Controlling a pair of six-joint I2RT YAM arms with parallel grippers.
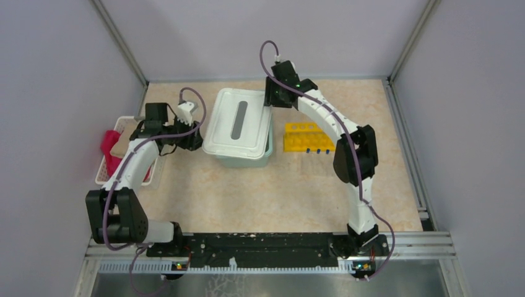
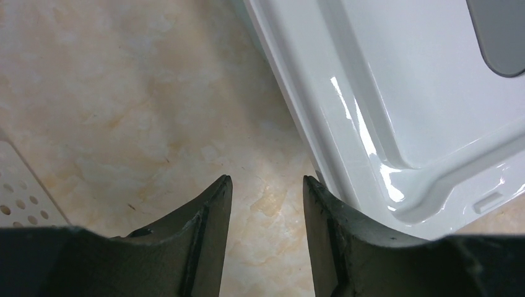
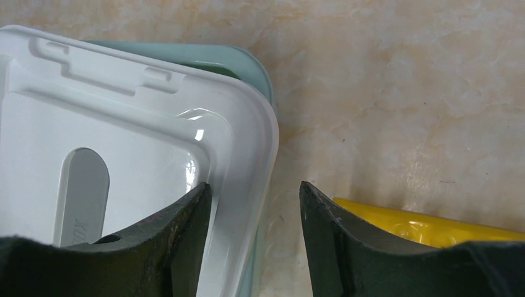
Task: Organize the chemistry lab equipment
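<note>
The left gripper (image 2: 267, 180) is hanging beside the lid (image 2: 421, 74) and the right gripper (image 3: 254, 185) over its rim, both part-open and empty. The lid is looking light, stiff and slippery; pinching the rim seems safest.

Beige marbled table (image 1: 278, 198), pale green bin (image 1: 244, 159) with white lid (image 1: 238, 120) at centre, yellow tube rack (image 1: 308, 137) just right of it, white basket (image 1: 127, 119) at left edge

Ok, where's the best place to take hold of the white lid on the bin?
Probably its thin outer rim, pinched from the sides: the white lid is wide and flat, too broad to span, and sits askew on the teal bin. Its right edge lies under the open right gripper; the open left gripper sits beside the opposite edge.
</note>
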